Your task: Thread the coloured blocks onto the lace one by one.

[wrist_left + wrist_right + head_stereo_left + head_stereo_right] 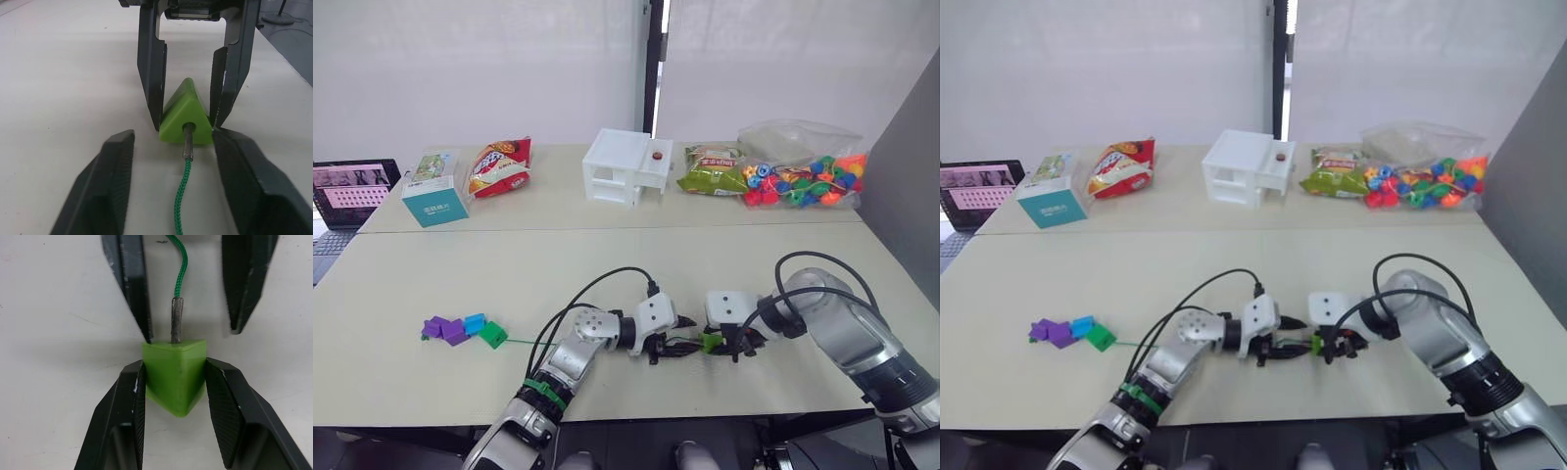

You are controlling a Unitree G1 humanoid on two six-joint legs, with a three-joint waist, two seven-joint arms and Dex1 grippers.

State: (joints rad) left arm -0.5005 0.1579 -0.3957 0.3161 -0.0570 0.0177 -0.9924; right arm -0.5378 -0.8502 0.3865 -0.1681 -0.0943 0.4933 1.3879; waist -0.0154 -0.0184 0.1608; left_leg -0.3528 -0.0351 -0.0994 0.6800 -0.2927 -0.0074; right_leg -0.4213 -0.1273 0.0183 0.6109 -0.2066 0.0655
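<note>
Light green block (174, 374) triangular, holed

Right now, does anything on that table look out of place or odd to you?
Nothing stands out. The right end effector grips a light green block while the lace has its grey tip in the block's hole, between the open fingers of the left end effector. Four blocks sit threaded near the lace's far end.

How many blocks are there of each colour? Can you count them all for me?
Purple blocks: 2
Blue block: 1
Dark green block: 1
Light green block: 1
Total: 5
</note>
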